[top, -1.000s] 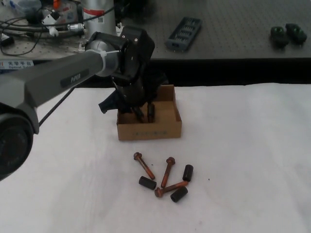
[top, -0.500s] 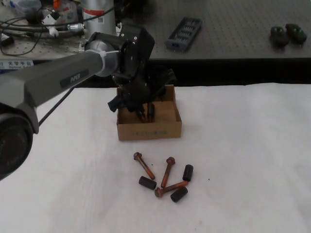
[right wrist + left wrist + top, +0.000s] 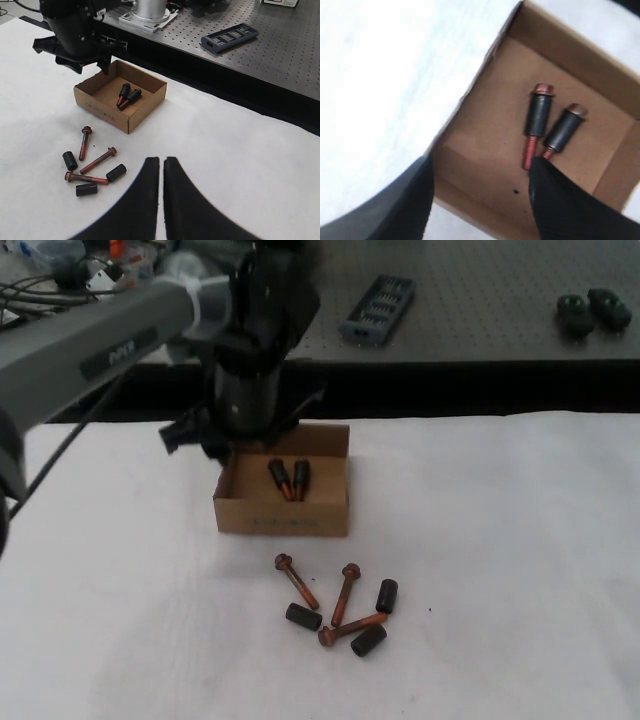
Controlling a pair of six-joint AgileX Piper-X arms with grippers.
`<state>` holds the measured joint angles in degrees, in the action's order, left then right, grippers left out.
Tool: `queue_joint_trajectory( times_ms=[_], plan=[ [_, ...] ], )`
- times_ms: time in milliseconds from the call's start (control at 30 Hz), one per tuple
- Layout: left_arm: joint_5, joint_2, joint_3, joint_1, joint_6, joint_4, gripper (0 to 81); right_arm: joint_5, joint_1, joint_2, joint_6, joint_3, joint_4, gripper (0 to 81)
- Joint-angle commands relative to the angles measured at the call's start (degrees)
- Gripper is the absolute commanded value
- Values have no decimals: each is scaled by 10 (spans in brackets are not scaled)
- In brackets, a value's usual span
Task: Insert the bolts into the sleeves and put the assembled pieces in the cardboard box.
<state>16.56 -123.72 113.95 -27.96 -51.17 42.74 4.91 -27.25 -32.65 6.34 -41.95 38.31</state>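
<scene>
- My left gripper (image 3: 480,162) is spread wide with nothing between its fingers. In the high view it hangs at the upper-left corner of the cardboard box (image 3: 282,518), left of centre in the frame.
- A second ago it was down inside the box. It had already let go and has since lifted out, so two assembled pieces (image 3: 280,480) lie side by side on the box floor, each a bolt pushed through a sleeve.
- The box has slid toward the left of the frame and a little lower. I judge the gripper dragged it on the way out.
- My right gripper (image 3: 161,165) has its fingers pressed together on nothing, above the white cloth (image 3: 520,570).
- Three loose bolts (image 3: 297,581) and three loose sleeves (image 3: 303,616) lie clustered at lower centre of the high view, so I reckon two of five are done.
- I cannot tell whether a left finger touches the box wall. In the high view the dark arm covers the box's back-left corner, and the left wrist view cuts off part of the box.
</scene>
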Motion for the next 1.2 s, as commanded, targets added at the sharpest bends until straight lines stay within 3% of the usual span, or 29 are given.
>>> queue_joint_trajectory(
  times_ms=[0,100,300,433,533,800,1000,1167],
  plan=[
    [31,31,5,-14,-1,5,419,-1,4,1,-3,-1,0,37],
    [63,46,5,-36,-43,36,419,-1,4,1,-3,-1,0,37],
    [95,48,-3,-84,-220,177,419,-1,4,2,-30,-1,0,37],
    [116,48,-39,-114,-238,185,348,-1,4,2,-44,-1,0,37],
    [91,48,-73,-126,-277,182,286,-1,4,7,-44,-1,2,37],
    [31,48,-170,-126,-244,158,277,-1,4,34,-41,-1,42,37],
    [-37,53,-218,-133,-189,45,277,-5,4,35,-41,-1,51,37],
    [-10,92,-260,-132,-156,-5,277,-5,4,35,-41,-1,51,37]
  ],
)
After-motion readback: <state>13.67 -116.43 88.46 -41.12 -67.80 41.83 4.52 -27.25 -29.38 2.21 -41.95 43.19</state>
